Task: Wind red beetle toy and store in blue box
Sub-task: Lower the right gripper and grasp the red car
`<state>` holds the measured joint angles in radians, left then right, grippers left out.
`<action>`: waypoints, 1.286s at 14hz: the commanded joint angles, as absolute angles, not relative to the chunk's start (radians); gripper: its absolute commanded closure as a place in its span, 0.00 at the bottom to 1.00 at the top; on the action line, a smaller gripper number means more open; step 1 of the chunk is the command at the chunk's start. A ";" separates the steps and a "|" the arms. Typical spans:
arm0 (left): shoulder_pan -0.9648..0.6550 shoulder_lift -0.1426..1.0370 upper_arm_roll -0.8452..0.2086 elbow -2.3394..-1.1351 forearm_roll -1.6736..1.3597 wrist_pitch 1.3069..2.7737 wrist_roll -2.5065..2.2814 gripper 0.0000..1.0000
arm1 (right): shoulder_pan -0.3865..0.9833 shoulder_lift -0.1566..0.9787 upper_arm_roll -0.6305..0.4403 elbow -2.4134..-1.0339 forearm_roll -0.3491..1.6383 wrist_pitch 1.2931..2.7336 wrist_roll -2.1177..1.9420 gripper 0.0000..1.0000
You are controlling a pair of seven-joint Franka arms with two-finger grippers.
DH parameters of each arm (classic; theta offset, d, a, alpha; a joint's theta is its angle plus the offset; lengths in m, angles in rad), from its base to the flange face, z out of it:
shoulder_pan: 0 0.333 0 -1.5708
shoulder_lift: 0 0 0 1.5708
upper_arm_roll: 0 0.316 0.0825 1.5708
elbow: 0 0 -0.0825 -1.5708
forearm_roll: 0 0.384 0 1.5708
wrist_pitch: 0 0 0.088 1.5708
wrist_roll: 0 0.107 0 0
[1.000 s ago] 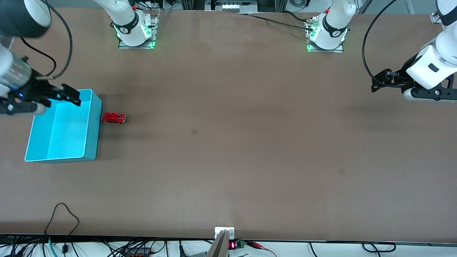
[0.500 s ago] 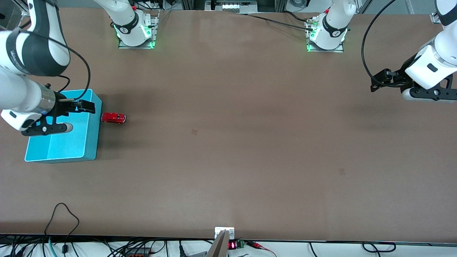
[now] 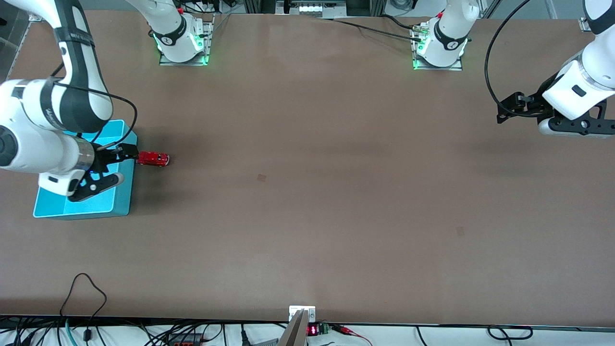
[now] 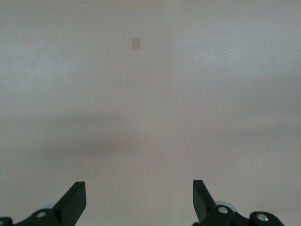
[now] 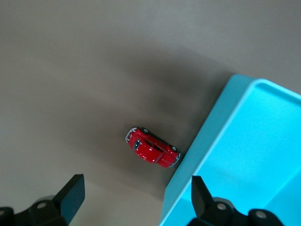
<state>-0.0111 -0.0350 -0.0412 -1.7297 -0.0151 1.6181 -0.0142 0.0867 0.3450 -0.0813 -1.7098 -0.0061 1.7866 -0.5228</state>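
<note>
The red beetle toy [image 3: 153, 158] sits on the table, its end against the wall of the blue box [image 3: 115, 204] that faces the left arm's end. The box stands at the right arm's end of the table. My right gripper [image 3: 124, 154] is open and empty over the box's rim, right beside the toy. In the right wrist view the toy [image 5: 153, 147] lies ahead of the open right gripper [image 5: 136, 197], against the box wall [image 5: 244, 155]. My left gripper [image 3: 504, 109] waits open and empty above the table at the left arm's end; its wrist view shows the open left gripper [image 4: 138, 200] over bare table.
Two small tan patches mark the table, one near the middle [image 3: 261, 177] and one nearer the front camera [image 3: 460, 231]. The arm bases [image 3: 182, 45] stand along the table's back edge. Cables [image 3: 84, 288] hang at the front edge.
My right arm has come down over the blue box, lowering its open gripper almost straight down near the toy's side. The left arm has barely moved.
</note>
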 commanded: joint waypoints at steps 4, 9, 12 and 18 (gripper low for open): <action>-0.008 -0.057 -0.066 -1.727 -0.023 1.609 -0.026 0.00 | 0.042 0.304 -0.078 -1.931 0.008 1.956 -0.988 0.00; 0.002 -0.057 -0.064 -1.726 -0.023 1.611 -0.028 0.00 | 0.035 0.302 -0.077 -2.097 0.008 2.167 -1.313 0.00; 0.002 -0.057 -0.066 -1.724 -0.023 1.608 -0.028 0.00 | 0.037 0.285 -0.075 -2.238 0.006 2.337 -1.370 0.00; 0.002 -0.055 -0.064 -1.724 -0.023 1.595 -0.028 0.00 | 0.040 0.307 -0.071 -2.330 0.006 2.511 -1.414 0.00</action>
